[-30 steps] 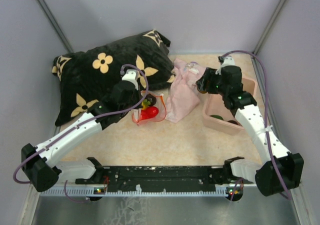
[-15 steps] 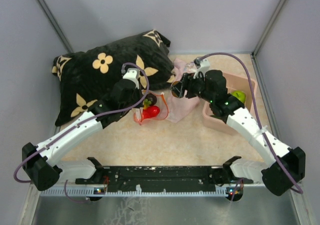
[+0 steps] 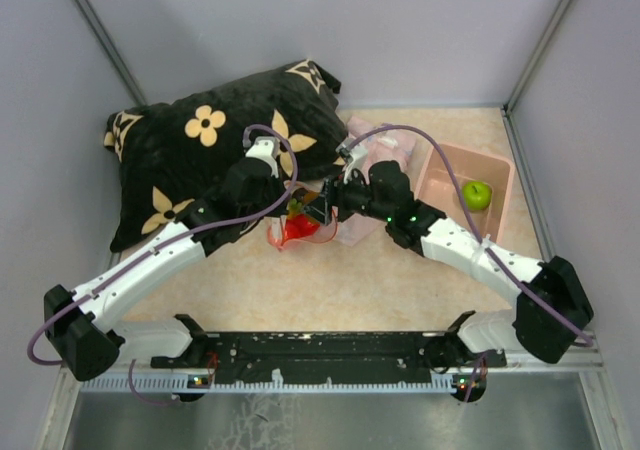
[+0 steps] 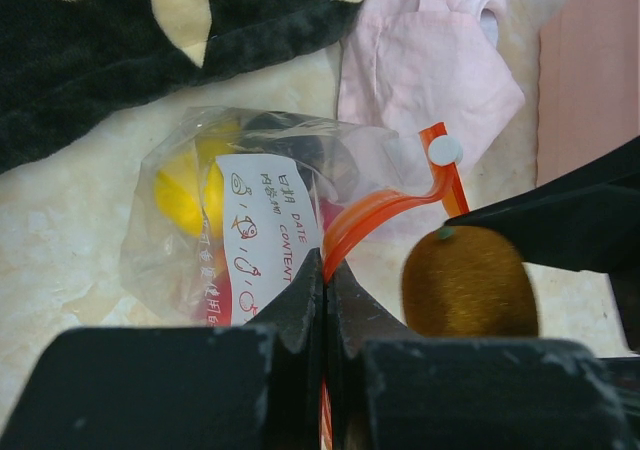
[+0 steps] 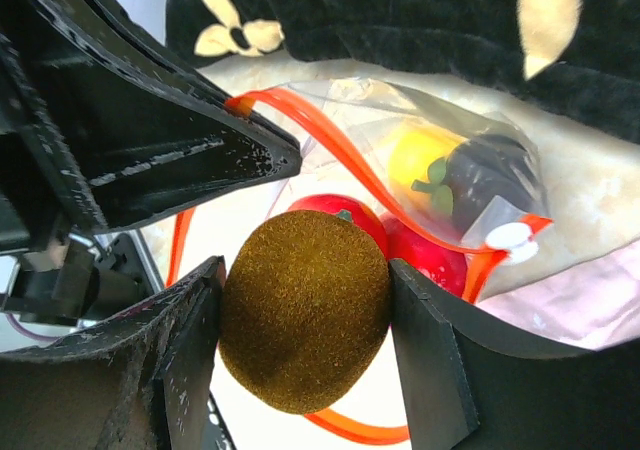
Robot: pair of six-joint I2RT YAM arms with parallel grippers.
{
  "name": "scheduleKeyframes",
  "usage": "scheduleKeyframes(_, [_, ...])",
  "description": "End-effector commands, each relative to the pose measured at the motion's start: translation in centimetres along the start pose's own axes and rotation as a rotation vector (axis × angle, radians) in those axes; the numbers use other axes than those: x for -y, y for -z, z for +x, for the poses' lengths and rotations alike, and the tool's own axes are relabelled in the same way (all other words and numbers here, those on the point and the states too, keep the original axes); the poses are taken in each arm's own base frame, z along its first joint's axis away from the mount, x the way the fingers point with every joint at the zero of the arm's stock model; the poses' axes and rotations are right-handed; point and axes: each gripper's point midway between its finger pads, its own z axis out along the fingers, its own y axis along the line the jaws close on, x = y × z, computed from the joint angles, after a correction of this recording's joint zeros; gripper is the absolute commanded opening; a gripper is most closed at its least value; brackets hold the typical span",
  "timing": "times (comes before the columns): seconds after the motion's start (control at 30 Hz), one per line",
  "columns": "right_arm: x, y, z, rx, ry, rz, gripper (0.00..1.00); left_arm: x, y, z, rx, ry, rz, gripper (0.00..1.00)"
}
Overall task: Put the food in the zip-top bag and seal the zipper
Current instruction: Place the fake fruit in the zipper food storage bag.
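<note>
The clear zip-top bag (image 4: 210, 220) lies by the pillow with its mouth open; its orange-red zipper (image 4: 380, 210) shows in both wrist views (image 5: 330, 140). Inside are a yellow fruit (image 5: 425, 155), a dark fruit (image 5: 490, 175) and a red fruit (image 5: 420, 255). My left gripper (image 4: 327, 270) is shut on the zipper strip, holding the mouth up (image 3: 290, 208). My right gripper (image 5: 305, 315) is shut on a fuzzy brown kiwi (image 5: 305, 320) right at the bag's mouth (image 3: 318, 208); the kiwi also shows in the left wrist view (image 4: 465, 280).
A black pillow (image 3: 200, 150) with tan flowers lies at the back left. A pale pink cloth (image 3: 375, 155) lies behind the bag. A pink bin (image 3: 440, 175) at the right holds a green apple (image 3: 477, 194).
</note>
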Motion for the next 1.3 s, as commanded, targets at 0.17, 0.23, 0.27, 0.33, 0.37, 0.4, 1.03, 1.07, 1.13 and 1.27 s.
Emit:
scheduleKeyframes(0.17, [0.8, -2.8, 0.3, 0.084, 0.034, 0.000, 0.52, 1.5, 0.0, -1.1, 0.006, 0.038, 0.046, 0.00])
scheduleKeyframes(0.23, [1.2, -3.4, 0.3, 0.102, 0.020, 0.009, 0.53, 1.6, -0.1, -1.1, 0.003, 0.039, 0.050, 0.00])
scheduleKeyframes(0.27, [1.5, -3.8, 0.5, 0.106, 0.012, 0.013, 0.53, 1.7, 0.0, -1.1, 0.004, 0.040, 0.051, 0.00])
scheduleKeyframes(0.33, [1.8, -4.5, 0.4, 0.124, -0.004, 0.021, 0.54, 1.7, 0.0, -1.2, 0.003, 0.039, 0.050, 0.00])
scheduleKeyframes(0.37, [1.9, -4.7, 0.4, 0.136, -0.012, 0.028, 0.54, 1.7, 0.0, -1.3, 0.004, 0.039, 0.050, 0.00])
scheduleKeyframes(0.4, [2.1, -5.1, 0.3, 0.149, -0.018, 0.035, 0.54, 1.7, 0.1, -1.3, 0.005, 0.040, 0.050, 0.00])
scheduleKeyframes(1.03, [3.5, -9.9, 0.7, 0.175, -0.124, 0.067, 0.77, 2.3, 0.0, -0.9, -0.015, 0.064, 0.074, 0.00])
scheduleKeyframes(1.07, [3.5, -9.9, 0.6, 0.176, -0.125, 0.068, 0.78, 2.1, 0.0, -0.9, -0.015, 0.063, 0.070, 0.00])
scheduleKeyframes(1.13, [3.4, -10.1, 0.5, 0.173, -0.125, 0.065, 0.78, 2.0, 0.0, -0.8, -0.013, 0.063, 0.066, 0.00])
scheduleKeyframes(1.27, [2.7, -9.8, -0.1, 0.173, -0.114, 0.042, 0.78, 1.7, 0.0, -0.6, -0.012, 0.070, 0.055, 0.00])
